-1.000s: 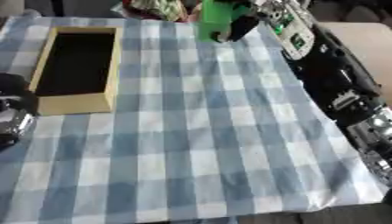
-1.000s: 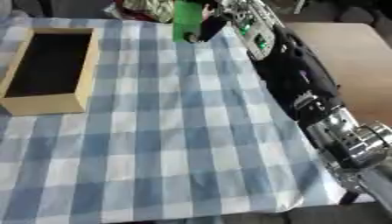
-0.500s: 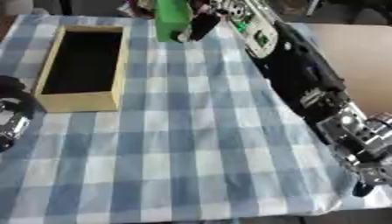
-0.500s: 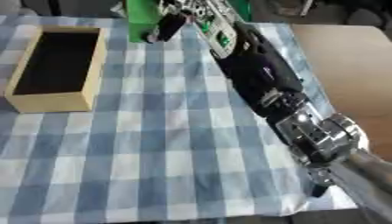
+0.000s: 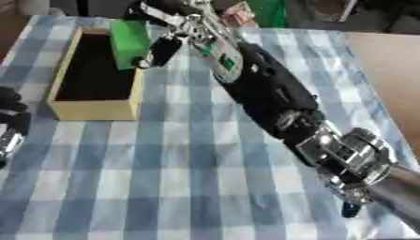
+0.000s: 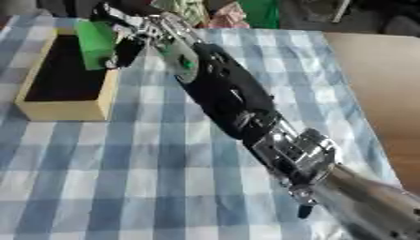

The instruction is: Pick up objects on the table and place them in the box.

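Left eye view: right hand (image 5: pixel 168 28) reaches across the checked tablecloth (image 5: pixel 189 154) from lower right, fingers and thumb clamped round 1 green block (image 5: pixel 130 43). Block sits tilted over the right wall of the wooden box (image 5: pixel 90 110), lower end apparently above the dark interior, not yet resting on the floor as far as can be seen. Left hand (image 5: pixel 10 126) shows only as a dark shape at the left edge, near the box's near-left corner; cannot tell its finger state. Right eye view: same grasp, block (image 6: pixel 96 38) over the box's (image 6: pixel 62 111) far-right part, black forearm (image 6: pixel 221 96) running diagonally to the silver joint. Judgement on the step: carry the block further left until it clears the right wall entirely, lower it into the cavity, and release only once it is inside the rim; letting go now risks it catching the wall and tipping out. Count: 1 box, 1 green block, 0 other loose objects on the cloth; some coloured items beyond the far edge, unidentified.
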`<control>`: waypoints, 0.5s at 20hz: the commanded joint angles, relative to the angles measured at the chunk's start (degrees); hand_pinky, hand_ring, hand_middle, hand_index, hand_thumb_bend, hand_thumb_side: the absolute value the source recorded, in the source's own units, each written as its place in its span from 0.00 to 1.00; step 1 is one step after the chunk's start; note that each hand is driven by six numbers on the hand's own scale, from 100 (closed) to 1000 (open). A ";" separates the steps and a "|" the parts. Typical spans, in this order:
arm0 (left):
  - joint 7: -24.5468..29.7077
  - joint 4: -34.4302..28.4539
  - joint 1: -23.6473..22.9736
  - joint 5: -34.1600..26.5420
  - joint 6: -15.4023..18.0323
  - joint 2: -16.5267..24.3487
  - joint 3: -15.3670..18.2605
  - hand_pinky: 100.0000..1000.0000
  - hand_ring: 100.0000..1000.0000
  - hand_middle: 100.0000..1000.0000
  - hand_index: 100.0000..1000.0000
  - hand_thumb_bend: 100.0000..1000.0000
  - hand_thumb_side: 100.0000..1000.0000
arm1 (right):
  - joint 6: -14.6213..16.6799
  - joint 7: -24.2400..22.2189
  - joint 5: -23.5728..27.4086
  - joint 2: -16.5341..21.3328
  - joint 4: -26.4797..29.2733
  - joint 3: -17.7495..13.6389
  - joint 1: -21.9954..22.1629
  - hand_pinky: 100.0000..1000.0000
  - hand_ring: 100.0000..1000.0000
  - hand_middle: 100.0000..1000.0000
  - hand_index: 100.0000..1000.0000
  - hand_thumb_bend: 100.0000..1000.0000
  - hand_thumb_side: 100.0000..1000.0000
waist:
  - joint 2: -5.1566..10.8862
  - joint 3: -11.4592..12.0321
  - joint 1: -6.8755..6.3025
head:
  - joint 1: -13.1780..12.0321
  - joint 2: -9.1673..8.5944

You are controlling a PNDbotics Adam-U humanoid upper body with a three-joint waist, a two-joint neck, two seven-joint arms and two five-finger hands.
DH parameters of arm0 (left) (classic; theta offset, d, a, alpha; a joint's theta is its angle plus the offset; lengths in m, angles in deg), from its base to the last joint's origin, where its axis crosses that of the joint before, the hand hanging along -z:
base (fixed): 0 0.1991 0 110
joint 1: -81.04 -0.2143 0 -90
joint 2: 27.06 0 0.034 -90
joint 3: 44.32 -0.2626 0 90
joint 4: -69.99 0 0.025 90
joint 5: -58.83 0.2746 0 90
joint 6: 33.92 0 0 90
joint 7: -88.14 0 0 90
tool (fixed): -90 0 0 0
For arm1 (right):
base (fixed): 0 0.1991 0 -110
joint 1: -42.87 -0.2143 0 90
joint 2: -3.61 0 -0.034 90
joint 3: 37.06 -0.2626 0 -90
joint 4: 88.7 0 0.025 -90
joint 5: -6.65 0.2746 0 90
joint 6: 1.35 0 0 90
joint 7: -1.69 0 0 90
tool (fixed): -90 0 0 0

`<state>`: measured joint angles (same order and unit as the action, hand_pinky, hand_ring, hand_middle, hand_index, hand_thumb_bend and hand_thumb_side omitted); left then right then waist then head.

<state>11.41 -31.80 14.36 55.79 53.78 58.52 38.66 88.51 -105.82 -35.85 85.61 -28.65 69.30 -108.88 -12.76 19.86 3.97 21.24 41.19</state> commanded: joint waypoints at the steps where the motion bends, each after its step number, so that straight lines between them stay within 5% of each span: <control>1: 0.35 -1.00 1.19 -0.21 0.14 0.16 -0.10 0.52 0.62 0.57 0.66 0.23 0.00 | -0.12 2.13 -2.98 -0.91 -0.26 0.44 -1.65 0.80 0.80 0.62 0.75 0.32 0.00 | 0.72 0.42 -0.30 | 0.48 -0.72; 4: 0.42 -1.00 1.33 -0.21 0.15 0.08 -0.14 0.52 0.62 0.57 0.66 0.24 0.00 | -0.65 4.35 -5.73 -1.71 -0.89 0.86 -1.29 0.83 0.85 0.80 0.89 0.39 0.00 | 0.59 0.82 -0.21 | 0.51 -0.84; 10: 0.35 -0.87 1.17 -0.20 0.02 0.07 -0.05 0.52 0.62 0.57 0.66 0.24 0.00 | -1.59 7.25 -10.46 -2.51 -2.06 0.74 -0.59 0.87 0.94 0.95 0.96 0.52 0.13 | 0.51 0.88 -0.17 | 0.32 -0.80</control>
<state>11.63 -31.80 14.77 55.79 53.86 58.48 38.50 87.06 -99.24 -45.21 82.89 -31.10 70.30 -108.54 -13.08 20.77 4.21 21.54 40.90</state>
